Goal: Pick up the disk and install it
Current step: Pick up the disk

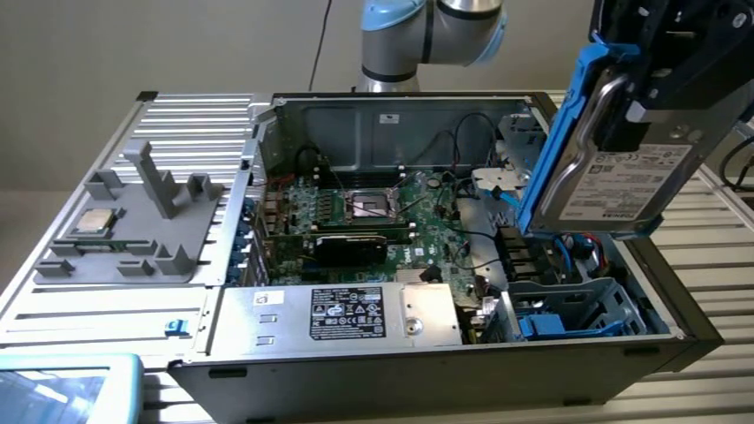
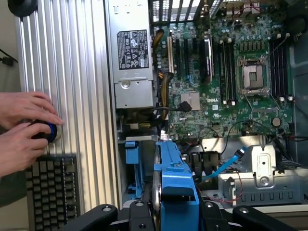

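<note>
Gripper (image 1: 645, 93) part-closed, jaws pinching the disk (image 1: 619, 181) by its blue carrier (image 1: 566, 132). In the wrist view the black fingers (image 2: 103, 215) flank the carrier, seen edge-on, with no gap showing on either side.

Disk is in the air, tilted, white label facing out, at the exterior view's right and over the right end of the open case (image 1: 389, 362). Its lower edge hangs above the drive cage (image 1: 584, 305) and apart from it. Loose cables (image 1: 501, 181) run just beside the lower corner. The cage is open on top, with case walls close on two sides.

Motherboard (image 1: 377, 212) lies mid-case, and the power supply (image 1: 342, 314) sits along the near wall.

On the ribbed desk (image 2: 72, 72) beside the case, a person's hands (image 2: 24, 130) rest on a blue knob (image 2: 48, 131), with a keyboard (image 2: 48, 190) just beside them.
</note>
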You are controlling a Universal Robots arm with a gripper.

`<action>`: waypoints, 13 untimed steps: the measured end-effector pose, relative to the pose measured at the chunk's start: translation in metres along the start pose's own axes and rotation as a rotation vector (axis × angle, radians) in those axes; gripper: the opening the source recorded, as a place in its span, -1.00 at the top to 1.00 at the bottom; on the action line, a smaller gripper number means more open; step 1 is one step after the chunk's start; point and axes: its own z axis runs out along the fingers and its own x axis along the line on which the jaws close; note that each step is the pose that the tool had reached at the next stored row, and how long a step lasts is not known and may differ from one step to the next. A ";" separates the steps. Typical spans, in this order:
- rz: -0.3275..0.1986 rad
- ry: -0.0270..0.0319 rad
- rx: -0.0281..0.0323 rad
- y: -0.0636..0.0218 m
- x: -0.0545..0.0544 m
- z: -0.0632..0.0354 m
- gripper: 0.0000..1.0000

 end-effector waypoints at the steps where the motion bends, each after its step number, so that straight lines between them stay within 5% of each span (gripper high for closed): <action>1: 0.000 0.0000 0.0000 -0.0013 0.003 0.0000 0.25; 13: 0.000 0.0001 0.0000 -0.0121 0.021 0.0025 0.25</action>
